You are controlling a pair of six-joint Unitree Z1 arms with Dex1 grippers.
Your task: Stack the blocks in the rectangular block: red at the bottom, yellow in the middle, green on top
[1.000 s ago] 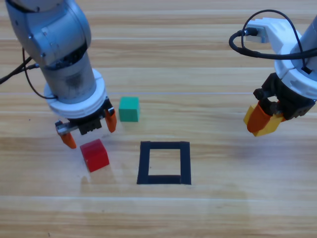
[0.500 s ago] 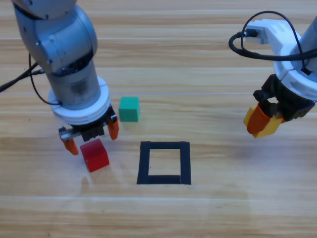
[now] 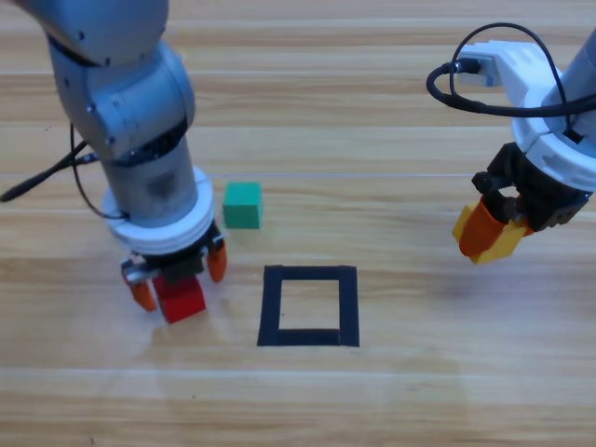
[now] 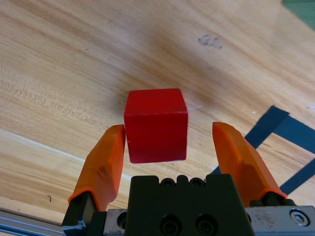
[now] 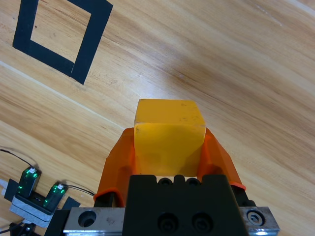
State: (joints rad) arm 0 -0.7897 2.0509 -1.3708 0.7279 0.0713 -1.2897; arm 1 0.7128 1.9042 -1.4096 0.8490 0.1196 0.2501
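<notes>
My left claw [image 3: 177, 281]: wide, astride glossy red cube [image 4: 156, 124] on wood-grain surface [image 3: 372, 121]. Right claw [image 3: 489, 233]: gripping plain yellow cube [image 5: 169, 135].

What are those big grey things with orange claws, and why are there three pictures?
They are two robot arms at a wooden table. One picture looks down from above; the other two come from little cameras on each arm's wrist, looking along its claws, called a gripper.

The left gripper is open and down around the red cube; its wrist view shows the cube between the jaws, one jaw about touching it, the other apart.

The right gripper is shut on the yellow cube, holding it in the air to the right.

The green cube sits on the table by itself. The black tape square has nothing inside it yet; that is where the cubes get stacked.
</notes>
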